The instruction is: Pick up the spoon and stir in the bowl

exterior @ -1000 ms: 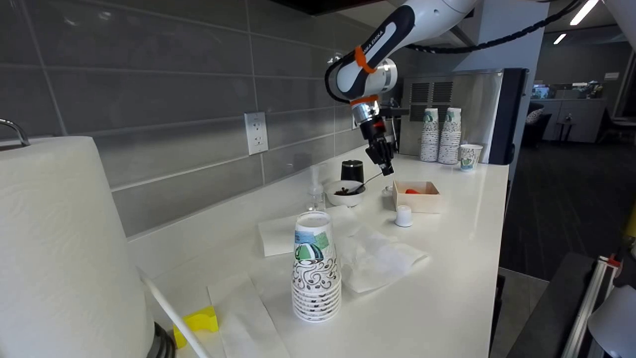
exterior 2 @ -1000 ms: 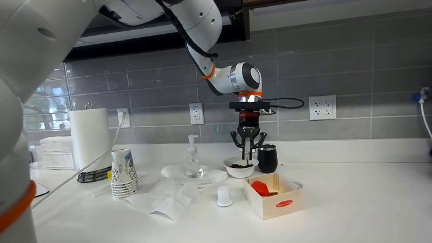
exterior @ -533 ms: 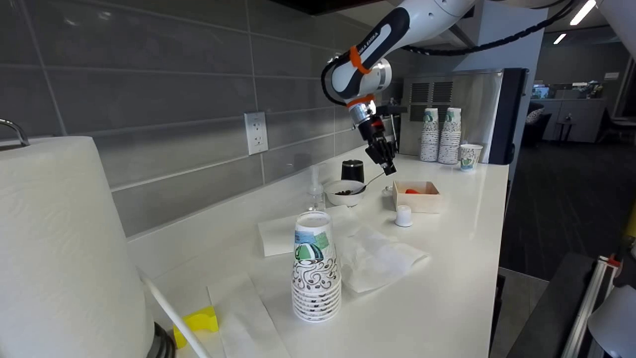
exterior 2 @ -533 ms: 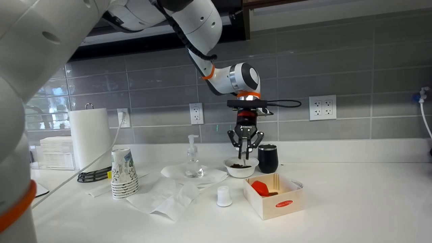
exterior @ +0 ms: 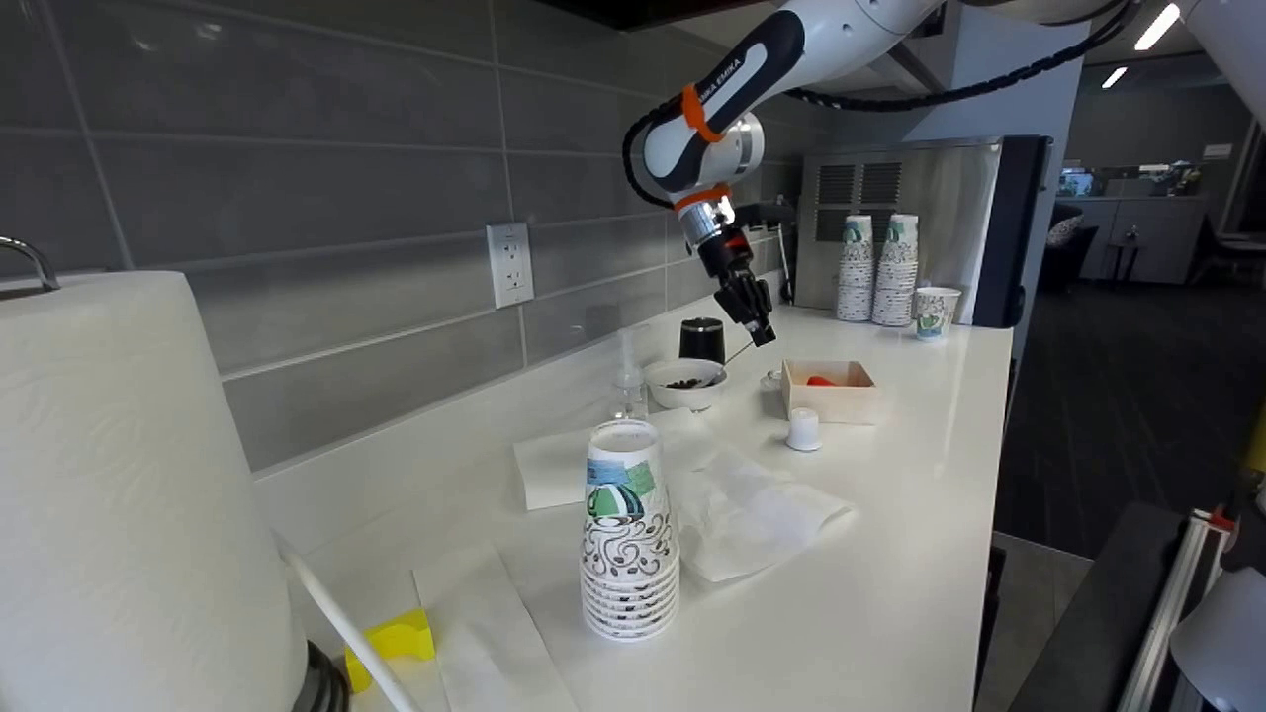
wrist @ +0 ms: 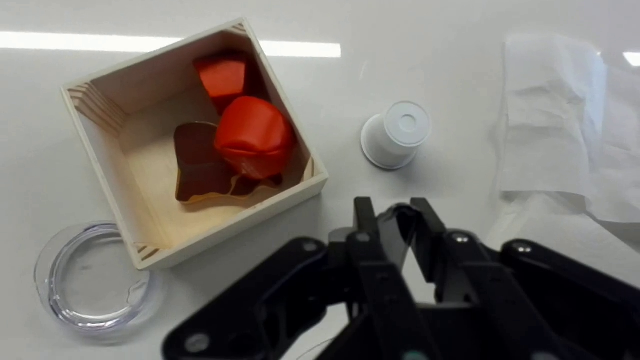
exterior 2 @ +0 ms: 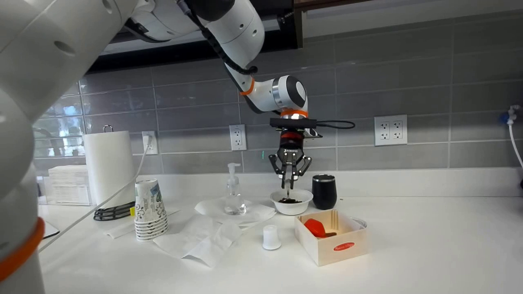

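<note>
In an exterior view, a glossy white countertop point(exterior: 831, 613) runs beside a grey tiled wall point(exterior: 297, 208) to a vented steel appliance point(exterior: 959, 218); two stacks of paper cups point(exterior: 858, 272) stand beyond the wooden box point(exterior: 836, 403), and the dark floor point(exterior: 1078, 415) of a further room opens to its right. Left of the box, the white bowl point(exterior: 680, 400) holds the lower end of the spoon point(exterior: 740, 352), whose long axis is oblique: the handle rises toward the box's side and ends at the gripper point(exterior: 764, 339).

In an exterior view, the bowl sits behind the box, nearer the wall, and the spoon appears almost vertical, its lower end meeting dark contents point(exterior 2: 289, 200); its head cannot be made out. The red oval label point(exterior 2: 344, 246) on the box shows in this view alone.

The wrist view looks down into the box and alone shows its interior in full, with red pieces point(wrist: 255, 137) and brown pieces point(wrist: 200, 165) inside. A white capsule point(wrist: 400, 132) stands just right of the box. Near the box's right-hand corner, the jaws are clamped on the spoon's broad handle end, which points toward the top of the view.
</note>
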`<state>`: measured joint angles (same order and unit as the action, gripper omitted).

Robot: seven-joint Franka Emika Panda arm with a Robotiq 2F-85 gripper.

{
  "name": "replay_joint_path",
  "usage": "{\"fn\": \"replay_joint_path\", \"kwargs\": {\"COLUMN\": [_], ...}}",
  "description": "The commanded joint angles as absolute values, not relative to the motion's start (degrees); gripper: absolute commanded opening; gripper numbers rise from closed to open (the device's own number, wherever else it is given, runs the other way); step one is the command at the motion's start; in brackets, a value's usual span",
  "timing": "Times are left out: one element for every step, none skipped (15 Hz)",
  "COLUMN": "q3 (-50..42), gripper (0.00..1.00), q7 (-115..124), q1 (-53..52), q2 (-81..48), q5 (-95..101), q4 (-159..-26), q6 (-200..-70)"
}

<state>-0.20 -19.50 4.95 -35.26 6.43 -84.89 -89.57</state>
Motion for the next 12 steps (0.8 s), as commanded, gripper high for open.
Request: {"fn": "replay_joint_path", "kwargs": {"q3": [-0.12,-0.18,-0.36,-0.61,-0.96,-1.23,-1.48,-1.76,-1.91,-2.03,-2.01,-1.95], "gripper": [0.06,0.06,0.06,0.06,0.06,0.06,0.06,0.06,0.06,0.06,0.06,0.06], "q7": [-18.87,-18.72,-18.00,-17.18,-16.18,-15.24,-14.24,-13.19,-12.59,-12.13,-12.41,-12.80], "q1": [5.16,5.17,5.08,4.88,4.62,4.43,4.25,4.04,3.93,3.77,3.69,3.54], "q2": [-36.22,-36.44,-36.52,-36.83,-37.19,-37.54,-37.74,-37.84,-37.94,-38.06,-38.31,-38.70], "q5": [6.64,6.61,6.63,6.88,7.31,7.57,7.83,8.17,8.47,8.87,9.24,9.68], "q4": [-83.30,-83.09,-83.11,-82.80,-82.40,-81.95,-81.59,-81.22,-80.93,-80.49,-79.95,-79.24], "q6": [-93.45,-94.17,-95.32,-95.69,-95.80,-95.29,-94.53,-93.61,-92.57,-90.73,-88.60,-86.18]}}
